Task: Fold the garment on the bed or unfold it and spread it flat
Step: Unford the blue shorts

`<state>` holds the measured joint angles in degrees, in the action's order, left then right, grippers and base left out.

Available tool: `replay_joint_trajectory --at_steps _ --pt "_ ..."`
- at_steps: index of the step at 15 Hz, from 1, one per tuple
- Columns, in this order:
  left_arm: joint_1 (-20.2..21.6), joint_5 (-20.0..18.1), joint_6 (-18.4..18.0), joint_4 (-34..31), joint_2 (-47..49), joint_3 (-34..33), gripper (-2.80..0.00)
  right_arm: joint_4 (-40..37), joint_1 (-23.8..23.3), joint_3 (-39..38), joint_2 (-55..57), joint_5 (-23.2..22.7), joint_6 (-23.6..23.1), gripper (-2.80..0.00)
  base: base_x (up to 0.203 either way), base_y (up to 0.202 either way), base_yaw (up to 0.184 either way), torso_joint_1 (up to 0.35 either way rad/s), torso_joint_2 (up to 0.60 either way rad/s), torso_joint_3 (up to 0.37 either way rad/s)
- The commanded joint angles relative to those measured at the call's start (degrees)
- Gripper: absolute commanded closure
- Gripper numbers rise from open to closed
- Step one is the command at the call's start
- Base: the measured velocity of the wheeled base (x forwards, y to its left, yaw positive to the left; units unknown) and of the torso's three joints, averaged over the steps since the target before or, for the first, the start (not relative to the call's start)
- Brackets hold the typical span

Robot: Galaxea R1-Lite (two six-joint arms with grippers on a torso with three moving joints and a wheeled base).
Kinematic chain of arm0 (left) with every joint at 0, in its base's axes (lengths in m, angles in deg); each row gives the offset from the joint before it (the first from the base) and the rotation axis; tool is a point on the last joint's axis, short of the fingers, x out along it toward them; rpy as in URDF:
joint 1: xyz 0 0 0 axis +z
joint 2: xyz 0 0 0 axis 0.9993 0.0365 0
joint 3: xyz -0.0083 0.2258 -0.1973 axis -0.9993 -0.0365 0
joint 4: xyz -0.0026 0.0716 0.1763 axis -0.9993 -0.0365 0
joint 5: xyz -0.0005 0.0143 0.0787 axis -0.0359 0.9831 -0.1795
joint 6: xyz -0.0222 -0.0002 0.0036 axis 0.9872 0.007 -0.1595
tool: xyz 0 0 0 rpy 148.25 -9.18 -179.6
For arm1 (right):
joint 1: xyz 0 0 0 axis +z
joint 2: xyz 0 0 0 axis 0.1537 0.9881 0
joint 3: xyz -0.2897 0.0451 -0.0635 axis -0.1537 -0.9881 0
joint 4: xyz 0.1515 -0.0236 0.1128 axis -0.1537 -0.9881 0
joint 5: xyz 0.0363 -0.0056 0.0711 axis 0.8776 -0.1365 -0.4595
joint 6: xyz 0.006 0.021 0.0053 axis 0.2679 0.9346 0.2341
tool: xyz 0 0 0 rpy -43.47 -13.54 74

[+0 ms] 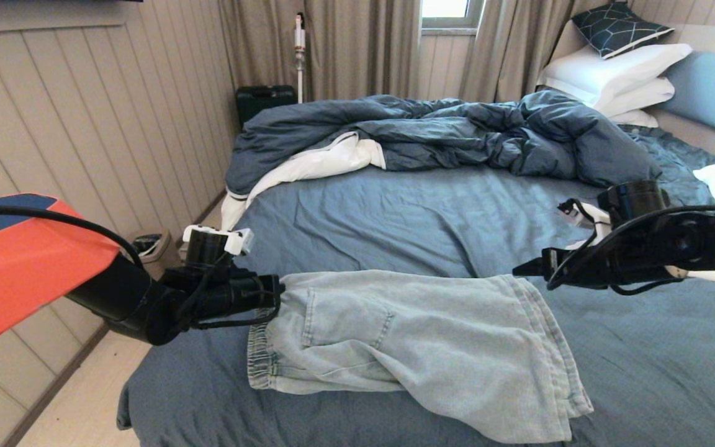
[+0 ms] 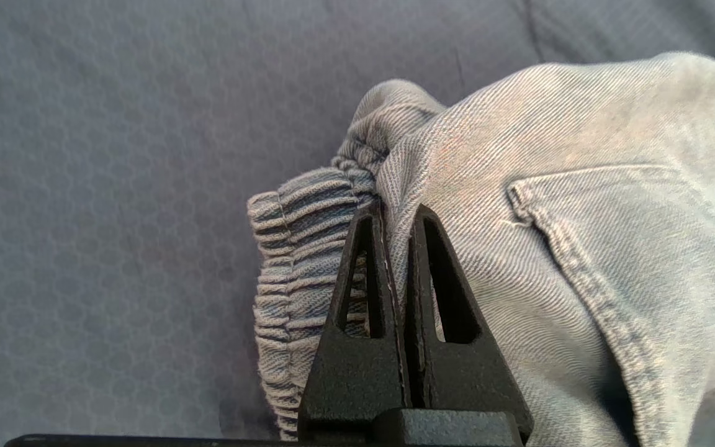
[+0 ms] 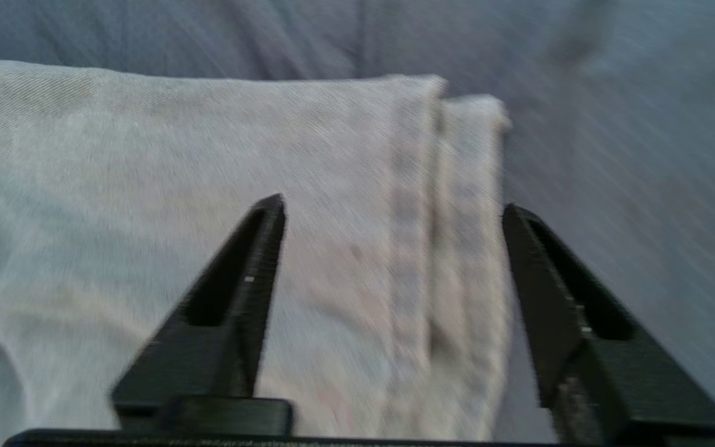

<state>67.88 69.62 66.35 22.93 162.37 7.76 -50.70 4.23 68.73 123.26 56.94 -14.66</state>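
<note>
The garment (image 1: 419,347), pale denim shorts, lies on the bed (image 1: 395,211) near its foot edge, waistband toward the robot's left and leg hems toward its right. The left gripper (image 2: 395,214) has its jaws clamped on the gathered waistband, seemingly to anchor that end. The right gripper (image 3: 391,208) hovers by the hem corner with jaws apart, holding nothing, probably placed to seize the hem next.
</note>
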Motion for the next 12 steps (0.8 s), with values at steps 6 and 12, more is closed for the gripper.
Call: replay_joint_trajectory --at_steps 6,12 --pt "0.0 -0.2 0.2 3.5 0.7 -1.4 0.00 3.7 4.1 6.6 8.9 3.4 0.9 -2.80 0.000 0.000 0.000 0.000 0.00 0.000" --pt "-0.2 -0.3 0.2 4.6 2.0 -1.6 0.00 3.7 4.9 8.1 11.3 5.5 0.8 -2.80 0.000 0.000 0.000 0.000 0.00 0.000"
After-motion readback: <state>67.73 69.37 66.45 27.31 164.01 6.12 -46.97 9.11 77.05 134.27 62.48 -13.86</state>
